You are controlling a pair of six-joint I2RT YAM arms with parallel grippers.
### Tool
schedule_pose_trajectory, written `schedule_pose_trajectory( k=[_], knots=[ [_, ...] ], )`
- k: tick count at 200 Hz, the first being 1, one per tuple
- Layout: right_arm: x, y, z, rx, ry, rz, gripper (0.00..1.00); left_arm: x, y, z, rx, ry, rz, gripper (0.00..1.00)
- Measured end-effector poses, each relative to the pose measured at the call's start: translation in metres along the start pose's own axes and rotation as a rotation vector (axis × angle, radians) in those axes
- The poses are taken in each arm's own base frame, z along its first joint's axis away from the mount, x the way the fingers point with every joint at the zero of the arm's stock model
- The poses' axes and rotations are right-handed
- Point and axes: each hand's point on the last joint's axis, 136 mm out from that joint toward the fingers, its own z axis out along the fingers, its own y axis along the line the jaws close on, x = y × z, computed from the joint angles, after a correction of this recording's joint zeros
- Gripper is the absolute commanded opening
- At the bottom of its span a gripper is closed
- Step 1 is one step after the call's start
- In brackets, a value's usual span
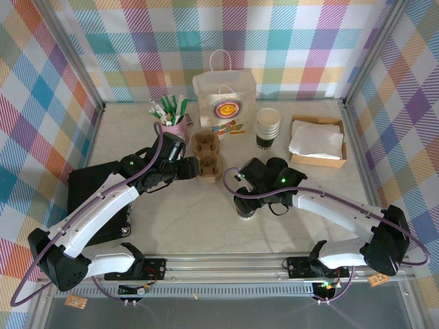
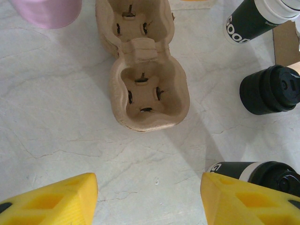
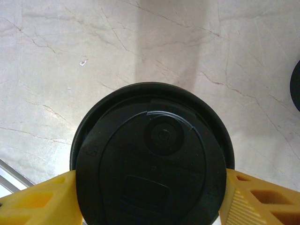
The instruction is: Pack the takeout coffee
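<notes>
One takeout coffee [image 3: 152,159] sitting on table [image 3: 47,61] inside right hand [image 3: 150,199]; we're not seeing whether it's gripping; left hand [image 2: 150,199] hanging open, empty. We're judging grasp step; next needing firm squeeze, lift.

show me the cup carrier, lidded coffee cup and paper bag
cup carrier [image 2: 149,123], left wrist view, rim of nearer well
lidded coffee cup [image 3: 154,164], right wrist view, middle of lid
paper bag [image 1: 225,92], top external view, front face
</notes>
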Motion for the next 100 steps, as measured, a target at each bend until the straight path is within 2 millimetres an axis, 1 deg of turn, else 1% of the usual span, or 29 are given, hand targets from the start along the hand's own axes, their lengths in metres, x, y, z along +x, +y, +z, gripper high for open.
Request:
schedule_pose_trajectory(
  k=[100],
  knots=[
    [0.0017,-0.0003,0.0015,0.003,0.01,-0.001,0.67,0.0,0.0,-0.0001,0.0,0.0,0.0,0.6]
  ],
)
